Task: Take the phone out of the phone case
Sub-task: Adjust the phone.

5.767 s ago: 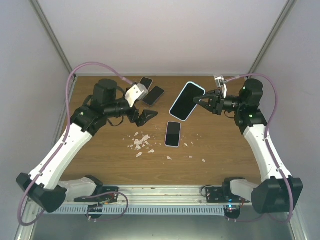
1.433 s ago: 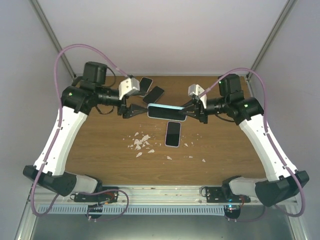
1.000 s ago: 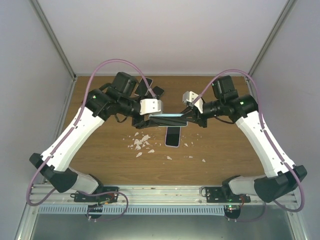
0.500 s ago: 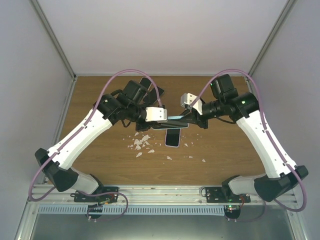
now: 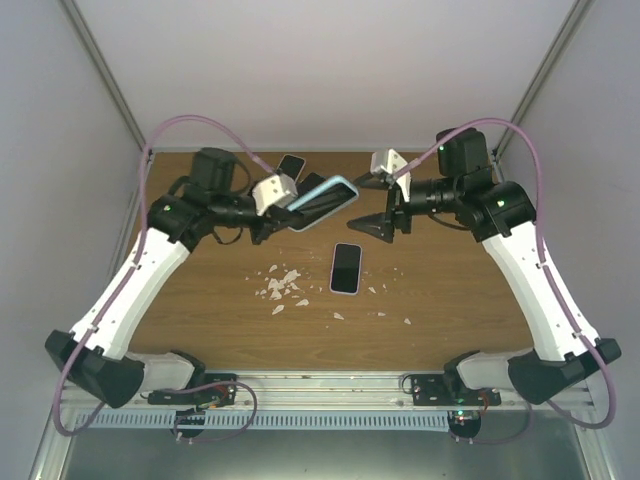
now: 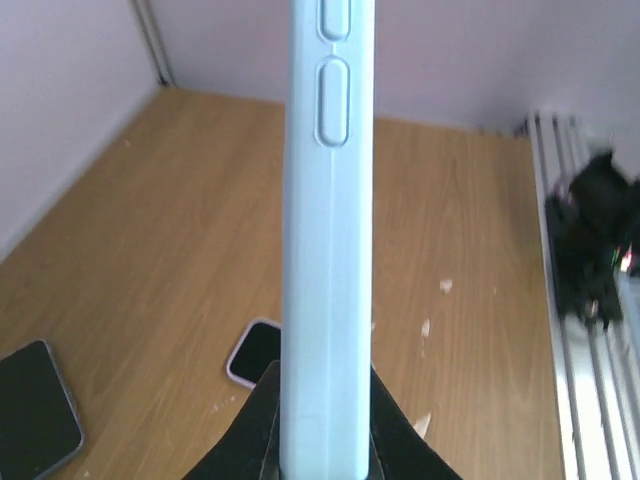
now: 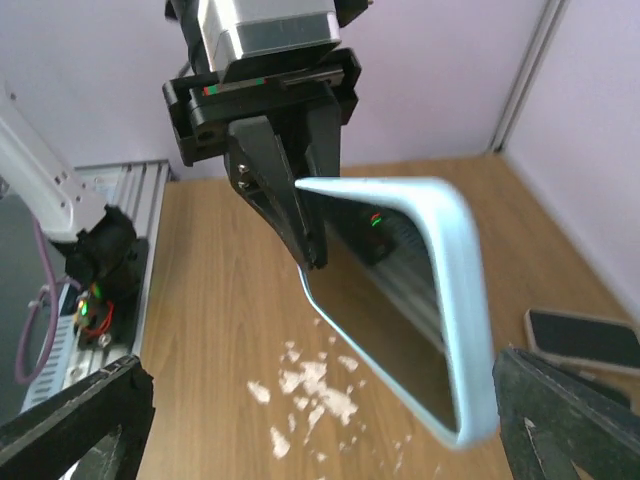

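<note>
Above the brown table, we see the left gripper clamped on one end of the light blue phone case, which it holds in the air, tilted, with its free end pointing toward the right arm. From the left wrist camera the case is edge-on and upright between the two dark fingers, its side buttons facing us. The phone sits inside the case; its glossy face shows in the right wrist view. The right gripper hangs just beside the free end of the case with its jaws spread wide and nothing between them.

We count one cased phone in the air and three more phones on the table: one with a pale rim lying flat near the middle, and two dark ones side by side at the far edge, the nearer partly hidden behind the case. One patch of white scraps lies left of the middle phone, with a few single bits scattered to its right.
</note>
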Motion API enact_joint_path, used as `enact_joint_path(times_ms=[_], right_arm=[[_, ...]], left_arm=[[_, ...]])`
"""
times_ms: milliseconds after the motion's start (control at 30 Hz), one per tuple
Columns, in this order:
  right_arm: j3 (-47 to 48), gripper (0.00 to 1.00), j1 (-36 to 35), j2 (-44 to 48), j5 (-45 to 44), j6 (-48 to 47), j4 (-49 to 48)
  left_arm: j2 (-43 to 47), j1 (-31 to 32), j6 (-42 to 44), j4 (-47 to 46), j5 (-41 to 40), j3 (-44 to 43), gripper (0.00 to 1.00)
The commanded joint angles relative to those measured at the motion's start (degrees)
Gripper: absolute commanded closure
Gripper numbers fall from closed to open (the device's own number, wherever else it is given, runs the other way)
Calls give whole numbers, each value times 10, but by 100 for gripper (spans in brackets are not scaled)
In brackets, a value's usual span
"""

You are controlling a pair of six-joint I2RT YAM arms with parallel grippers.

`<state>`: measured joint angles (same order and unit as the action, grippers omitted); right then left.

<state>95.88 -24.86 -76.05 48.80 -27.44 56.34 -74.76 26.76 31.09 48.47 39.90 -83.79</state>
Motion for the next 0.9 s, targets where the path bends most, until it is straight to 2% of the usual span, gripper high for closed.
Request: enact_joint_path(times_ms=[0,167,267,533,700,867], right_arm=[[-27,7,21,14,80,171,-205],[-76,6,35,8,141,317,-387],[-105,6,36,9,168,381,-452],[-161,9,38,-4,211,360,-477],[-234,13,38,-9,213,540,-689],[-252,18,38,-18,181,650,-761]], left_arm=[[69,-46,-157,-210,162,43,100],[141,-66,-331,-449,203,158,100],[152,-68,-415,-541,216,191,100],[145,-71,-594,-686,222,272,100],[117,-71,-662,-768,211,319,100],[101,-68,-672,-790,201,328,100]])
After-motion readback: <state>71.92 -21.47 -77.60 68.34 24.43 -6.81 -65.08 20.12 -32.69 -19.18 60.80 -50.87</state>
